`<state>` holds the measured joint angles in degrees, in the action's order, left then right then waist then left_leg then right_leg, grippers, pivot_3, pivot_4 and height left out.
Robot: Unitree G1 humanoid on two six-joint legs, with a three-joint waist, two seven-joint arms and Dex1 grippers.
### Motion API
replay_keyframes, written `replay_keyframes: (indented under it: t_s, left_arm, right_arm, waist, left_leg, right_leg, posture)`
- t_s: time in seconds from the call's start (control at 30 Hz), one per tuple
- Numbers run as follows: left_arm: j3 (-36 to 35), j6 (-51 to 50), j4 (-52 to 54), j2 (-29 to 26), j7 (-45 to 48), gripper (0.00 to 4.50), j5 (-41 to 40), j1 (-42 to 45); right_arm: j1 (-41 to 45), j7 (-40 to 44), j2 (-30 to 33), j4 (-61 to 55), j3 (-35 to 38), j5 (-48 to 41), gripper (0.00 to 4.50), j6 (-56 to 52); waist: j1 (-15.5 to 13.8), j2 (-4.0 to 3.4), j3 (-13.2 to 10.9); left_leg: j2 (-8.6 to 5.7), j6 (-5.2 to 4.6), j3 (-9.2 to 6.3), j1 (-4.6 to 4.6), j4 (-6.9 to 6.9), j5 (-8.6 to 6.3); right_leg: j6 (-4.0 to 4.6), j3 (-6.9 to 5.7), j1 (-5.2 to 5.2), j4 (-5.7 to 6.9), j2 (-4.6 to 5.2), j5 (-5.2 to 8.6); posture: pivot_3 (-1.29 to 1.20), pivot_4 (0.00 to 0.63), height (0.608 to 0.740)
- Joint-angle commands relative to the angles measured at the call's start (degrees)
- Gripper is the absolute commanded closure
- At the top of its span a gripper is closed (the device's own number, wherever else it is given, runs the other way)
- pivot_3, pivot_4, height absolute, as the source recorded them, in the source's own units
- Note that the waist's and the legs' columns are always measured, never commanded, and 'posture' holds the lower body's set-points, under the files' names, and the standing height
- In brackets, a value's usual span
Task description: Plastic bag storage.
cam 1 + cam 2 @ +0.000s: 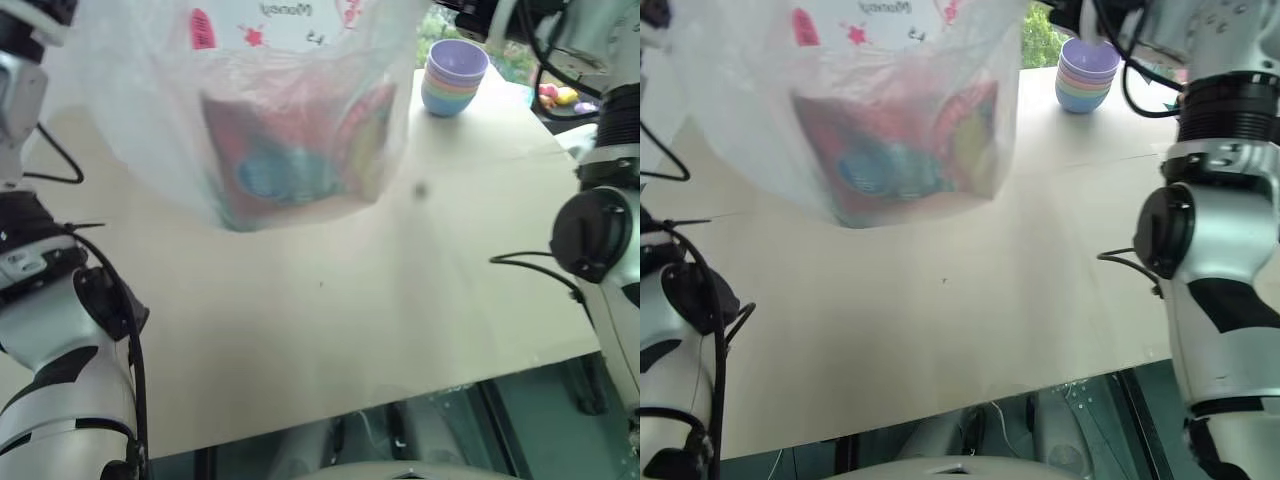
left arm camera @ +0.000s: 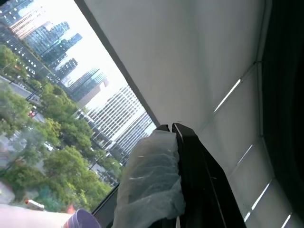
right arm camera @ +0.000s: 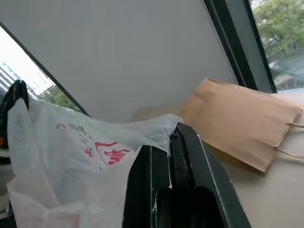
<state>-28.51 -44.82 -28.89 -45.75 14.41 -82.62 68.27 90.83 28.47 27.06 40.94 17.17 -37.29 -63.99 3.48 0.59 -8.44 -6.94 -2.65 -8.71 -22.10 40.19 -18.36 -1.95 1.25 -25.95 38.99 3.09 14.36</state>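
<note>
Both grippers, left (image 2: 176, 137) and right (image 3: 173, 142), pinch the thin translucent white plastic bag (image 1: 290, 120), hanging above the beige table (image 1: 400, 300). Keep both clamps tight and level, so nothing slips.

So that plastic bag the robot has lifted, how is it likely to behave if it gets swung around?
The plastic bag looks floppy: it bunches where the left fingers and right fingers pinch it. Colourful contents sag at its bottom, so it will probably sway. The thin film may slip or tear.
</note>
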Motion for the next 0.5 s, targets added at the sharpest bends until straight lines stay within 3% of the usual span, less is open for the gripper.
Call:
replay_keyframes:
  t_s: [0.03, 0.17, 0.3, 0.4, 0.5]
  left_arm:
    - [-0.37, -1.11, -0.74, -0.67, 3.3, 4.43, 3.67, 2.25]
    - [-0.09, -6.2, 0.5, 1.78, 5.25, 4.43, 3.76, 2.21]
    - [0.0, -11.34, 5.93, 0.65, 8.3, 4.43, 4.42, -3.13]
    - [-0.13, -14.24, 17.34, -1.21, 14.6, 4.43, 5.39, -15.98]
    - [-0.3, -15.52, 30.24, -0.82, 18.76, 4.43, 6.98, -34.63]
  right_arm:
    - [0.95, -0.08, 4.21, -5.04, 2.84, -1.52, 4.5, -3.06]
    - [-2.63, 2.21, 7.27, -15.55, 0.59, -2.6, 4.5, -5.52]
    - [-9.69, 1.92, 7.86, -27.9, 0.08, -5.03, 4.5, -9.39]
    - [-22.24, 0.92, 7.07, -41.75, -0.36, -6.6, 4.5, -9.72]
    - [-40.8, 1.81, 9.82, -57.28, -4.95, -4.38, 4.5, -6.01]
  waist:
    - [0.27, -0.04, -0.02]
    - [0.63, -0.07, -0.04]
    - [1.19, -0.08, -0.01]
    - [1.51, -0.09, 0.04]
    - [1.47, -0.22, 0.1]
  left_leg:
    - [0.0, 0.0, -0.04, -0.04, -0.02, 0.0]
    - [0.01, 0.0, -0.19, -0.15, -0.03, 0.0]
    - [0.01, 0.0, -0.16, -0.32, 0.02, 0.0]
    - [0.01, 0.0, -0.18, -0.32, -0.02, 0.0]
    - [-0.02, -0.02, -0.14, -0.38, 0.16, -0.01]
  right_leg:
    - [0.0, -0.01, -0.05, -0.02, 0.0, 0.0]
    - [0.0, -0.03, -0.23, 0.01, -0.03, 0.0]
    - [0.0, 0.09, -0.42, 0.12, -0.06, 0.0]
    - [0.0, 0.09, -0.44, 0.09, -0.07, 0.0]
    - [0.0, 0.03, -0.52, 0.3, -0.08, 0.01]
  posture:
    - [0.0, 0.15, 0.74]
    - [0.0, 0.15, 0.74]
    - [0.0, 0.15, 0.74]
    - [0.0, 0.15, 0.74]
    - [0.0, 0.15, 0.74]
